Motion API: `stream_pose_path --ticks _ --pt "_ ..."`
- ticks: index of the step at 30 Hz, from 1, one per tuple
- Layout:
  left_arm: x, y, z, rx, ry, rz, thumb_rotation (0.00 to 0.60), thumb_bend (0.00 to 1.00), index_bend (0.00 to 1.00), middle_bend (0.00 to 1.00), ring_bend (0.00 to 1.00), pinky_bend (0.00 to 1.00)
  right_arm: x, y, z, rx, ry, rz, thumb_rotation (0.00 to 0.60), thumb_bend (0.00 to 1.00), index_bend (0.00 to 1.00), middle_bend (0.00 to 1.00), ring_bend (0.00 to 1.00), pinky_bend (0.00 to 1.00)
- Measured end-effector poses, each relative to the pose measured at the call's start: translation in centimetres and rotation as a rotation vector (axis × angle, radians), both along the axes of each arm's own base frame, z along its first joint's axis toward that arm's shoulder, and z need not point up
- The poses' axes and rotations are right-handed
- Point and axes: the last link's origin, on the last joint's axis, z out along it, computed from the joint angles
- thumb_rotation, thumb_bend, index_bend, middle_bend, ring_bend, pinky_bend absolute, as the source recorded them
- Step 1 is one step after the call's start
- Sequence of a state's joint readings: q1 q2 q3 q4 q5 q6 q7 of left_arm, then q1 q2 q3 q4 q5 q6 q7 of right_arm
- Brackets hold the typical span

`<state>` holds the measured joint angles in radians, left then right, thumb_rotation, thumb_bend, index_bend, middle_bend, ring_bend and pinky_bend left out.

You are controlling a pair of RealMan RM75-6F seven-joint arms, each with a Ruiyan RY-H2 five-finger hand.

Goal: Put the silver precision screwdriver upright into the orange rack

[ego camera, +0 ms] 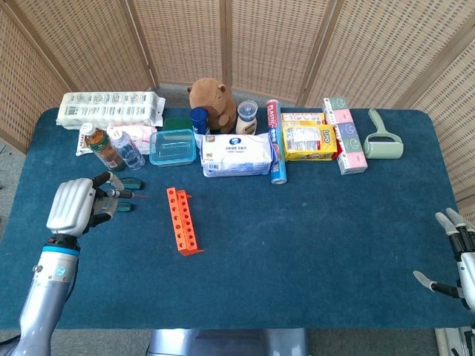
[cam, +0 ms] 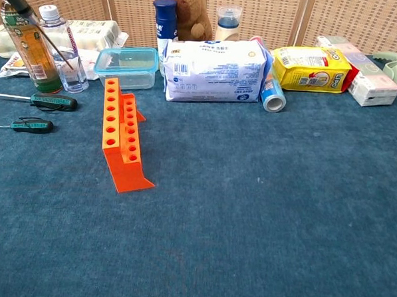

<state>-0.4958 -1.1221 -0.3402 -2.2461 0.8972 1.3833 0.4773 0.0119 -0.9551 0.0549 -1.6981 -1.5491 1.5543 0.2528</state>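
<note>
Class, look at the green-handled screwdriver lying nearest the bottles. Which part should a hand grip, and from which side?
Grip the green handle, coming from above with fingers across it. The screwdriver lies flat on the cloth, the handle is its thickest part, and the bottles behind crowd any approach from the back.

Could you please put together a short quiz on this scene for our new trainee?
1. True or false: the orange rack already has a tool standing in it.
2. Which hand holds the silver precision screwdriver? A: left hand. B: right hand.
3. How many green-handled screwdrivers lie left of the rack in the chest view?

Key: 1 false, every hole that shows is empty. 2 A; the right hand holds nothing. 3 two.
</note>
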Motion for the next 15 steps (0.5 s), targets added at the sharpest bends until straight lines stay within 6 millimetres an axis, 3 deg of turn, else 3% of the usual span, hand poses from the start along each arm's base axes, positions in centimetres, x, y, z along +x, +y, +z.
stream_pose_path --ticks 15 --pt "1.1 2.8 -2.2 -0.014 -0.018 -0.017 0.600 0.43 0.50 1.00 0.97 0.94 -0.2 -0.4 -0.1 0.004 0.002 -0.016 0.600 0.00 0.03 0.00 0.00 0.00"
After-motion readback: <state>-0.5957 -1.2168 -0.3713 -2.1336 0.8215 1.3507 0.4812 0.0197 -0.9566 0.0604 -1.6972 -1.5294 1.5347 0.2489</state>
